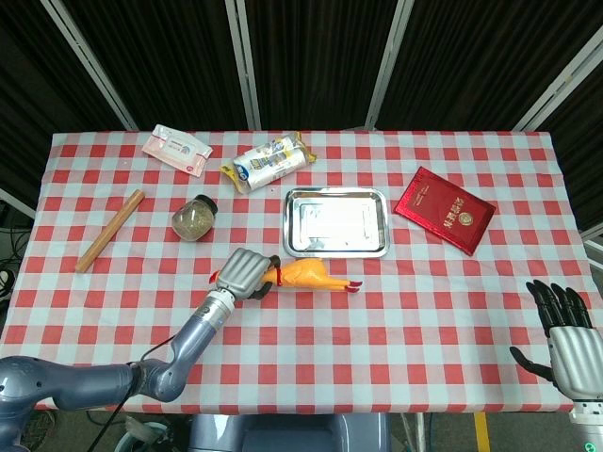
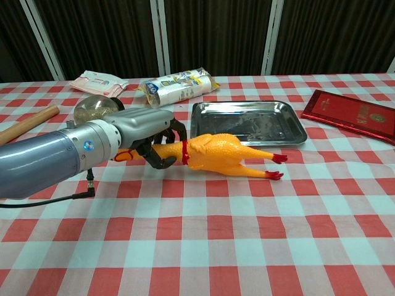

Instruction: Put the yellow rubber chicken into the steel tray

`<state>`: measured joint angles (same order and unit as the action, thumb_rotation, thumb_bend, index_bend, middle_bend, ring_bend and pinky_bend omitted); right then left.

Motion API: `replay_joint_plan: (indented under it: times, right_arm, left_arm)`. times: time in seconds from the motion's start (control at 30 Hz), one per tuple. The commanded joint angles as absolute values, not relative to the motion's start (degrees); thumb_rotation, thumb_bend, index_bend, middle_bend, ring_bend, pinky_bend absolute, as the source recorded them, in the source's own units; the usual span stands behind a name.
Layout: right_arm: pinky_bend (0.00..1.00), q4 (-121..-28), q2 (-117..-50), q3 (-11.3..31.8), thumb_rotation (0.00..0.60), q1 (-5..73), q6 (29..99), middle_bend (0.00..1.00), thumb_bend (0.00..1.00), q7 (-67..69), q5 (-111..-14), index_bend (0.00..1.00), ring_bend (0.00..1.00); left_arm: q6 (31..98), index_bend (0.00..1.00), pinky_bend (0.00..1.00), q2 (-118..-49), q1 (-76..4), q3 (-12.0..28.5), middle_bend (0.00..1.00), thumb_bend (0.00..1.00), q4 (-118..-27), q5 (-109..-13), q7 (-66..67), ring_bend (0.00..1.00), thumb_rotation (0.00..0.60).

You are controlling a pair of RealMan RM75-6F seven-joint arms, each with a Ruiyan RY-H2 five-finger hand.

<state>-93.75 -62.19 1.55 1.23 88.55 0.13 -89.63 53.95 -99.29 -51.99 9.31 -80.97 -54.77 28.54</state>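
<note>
The yellow rubber chicken point(image 1: 303, 274) point(image 2: 216, 153) lies near the table's middle, just in front of the steel tray point(image 1: 336, 222) point(image 2: 248, 121). My left hand point(image 1: 245, 274) point(image 2: 148, 137) grips its neck, fingers curled round it, and the head end is raised off the cloth while the red feet point(image 2: 276, 166) still rest low. The tray holds nothing. At the lower right of the head view my right hand point(image 1: 565, 332) hangs off the table's front corner, fingers spread and holding nothing.
A spice jar point(image 1: 194, 218) stands left of the tray. A wooden rolling pin point(image 1: 110, 230) lies further left. A wipes packet point(image 1: 176, 151) and a plastic-wrapped roll point(image 1: 268, 162) lie at the back. A red booklet point(image 1: 444, 209) lies right of the tray.
</note>
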Motion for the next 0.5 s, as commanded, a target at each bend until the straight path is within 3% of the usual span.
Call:
replay_joint_plan:
  times: [0.03,0.27,0.5]
  right_arm:
    - [0.02,-94.5,-61.6,1.3,0.6,1.8,88.4,0.1,0.2,2.4,-91.3,0.0,0.03]
    - [0.02,-96.1,-59.9,0.8,0.6,4.3,86.0,0.1,0.2,6.5,-94.6,0.0,0.03]
    - [0.08,-99.2,-59.2,2.0,0.6,9.4,82.7,0.1,0.2,12.6,-98.6,0.0,0.03]
  left_arm:
    - [57.4,0.66,0.62,-95.0,-50.0,7.9,0.69,0.67,-82.9,-62.7,24.6,0.58,0.6]
    - [56.2,0.69,0.63,-89.1,-50.3,7.4,0.73,0.69,-85.8,-68.5,22.1,0.61,0.6]
    - [55.6,0.7,0.65,-83.7,-51.5,8.8,0.73,0.69,-90.6,-72.4,20.8,0.62,0.6]
